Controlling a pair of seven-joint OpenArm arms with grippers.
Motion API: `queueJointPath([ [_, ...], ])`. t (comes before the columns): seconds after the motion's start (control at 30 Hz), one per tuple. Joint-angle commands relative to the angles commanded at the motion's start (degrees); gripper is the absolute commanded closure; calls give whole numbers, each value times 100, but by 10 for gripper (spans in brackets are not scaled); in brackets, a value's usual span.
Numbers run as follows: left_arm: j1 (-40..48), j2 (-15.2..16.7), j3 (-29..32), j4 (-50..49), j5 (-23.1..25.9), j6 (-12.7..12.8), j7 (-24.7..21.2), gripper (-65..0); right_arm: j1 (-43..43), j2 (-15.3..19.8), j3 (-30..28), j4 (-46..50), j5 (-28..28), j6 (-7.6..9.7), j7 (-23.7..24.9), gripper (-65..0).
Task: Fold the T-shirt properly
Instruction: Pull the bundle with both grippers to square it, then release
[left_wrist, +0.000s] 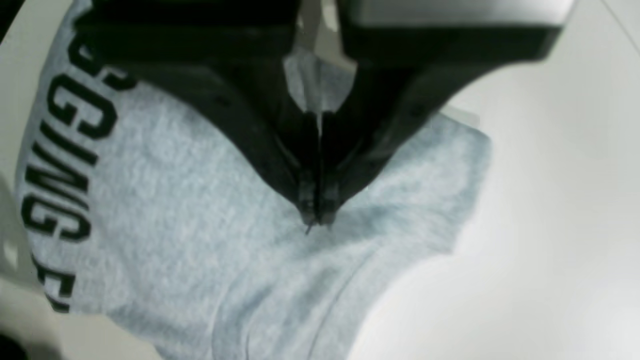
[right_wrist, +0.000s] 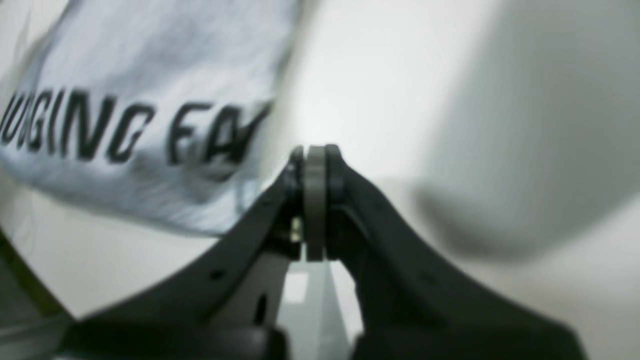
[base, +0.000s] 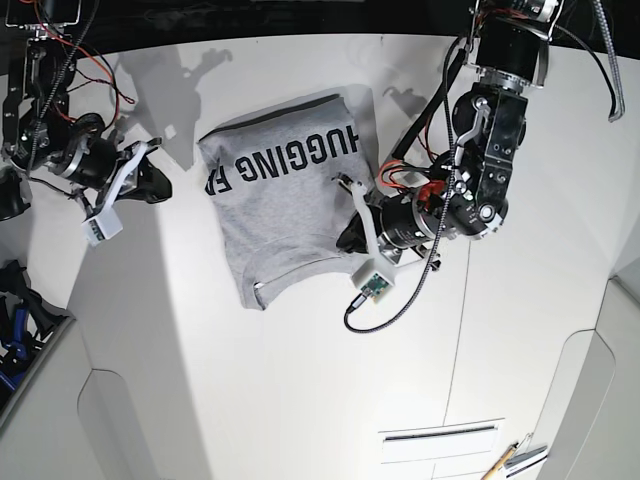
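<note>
The light grey T-shirt lies partly folded on the white table, black "HUGGING" lettering up along its far part. It also shows in the left wrist view and the right wrist view. My left gripper sits at the shirt's right side; in its wrist view the gripper is shut with its tips pinching the plain grey fabric, and creases run towards them. My right gripper is off the shirt's left edge, and in its wrist view it is shut and empty above bare table.
The left wrist camera module and its black cable hang over the table beside the shirt's lower right corner. Blue objects sit at the left edge. An orange-handled tool lies at the bottom right.
</note>
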Motion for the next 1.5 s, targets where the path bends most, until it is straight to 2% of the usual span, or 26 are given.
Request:
queueJointPath([
  [0.2, 323, -2, -2, 0, 2, 0, 22, 0, 442, -7, -61, -199, -129, 0, 120, 0],
  [0.33, 385, -4, 0, 0, 2, 0, 68, 0, 820, -37, -223, -846, -160, 2, 251, 0],
  [0.5, 479, -33, 0, 0, 2, -2, 149, 0, 1014, -269, -481, -1523, -66, 7, 254, 0],
  [0.63, 476, -205, -7, 0, 20, -2, 103, 0, 997, -509, -546, -1526, -44, 20, 195, 0],
  [0.83, 479, -743, -7, 0, -9, 74, 15, 0, 857, -964, -560, -1526, 63, 63, 0, 0],
  [0.97, 479, -933, -7, 0, -26, 87, 17, 0, 739, -1233, -566, -1526, 70, 63, -20, 0],
  [1.13, 485, -990, -7, 0, -22, 87, 22, 0, 610, -1263, -603, -1513, 155, 63, -66, 0],
  [1.27, 496, -1241, -7, 0, -24, 87, 20, 0, 586, -1287, -623, -1510, 463, 66, -363, 0],
  [1.37, 496, -1412, -7, 0, -26, 87, 20, 0, 584, -1331, -625, -1510, 498, 107, -450, 0],
  [1.5, 496, -1429, -7, 0, -28, 92, 39, 0, 584, -1338, -625, -1510, 529, 107, -485, 0],
])
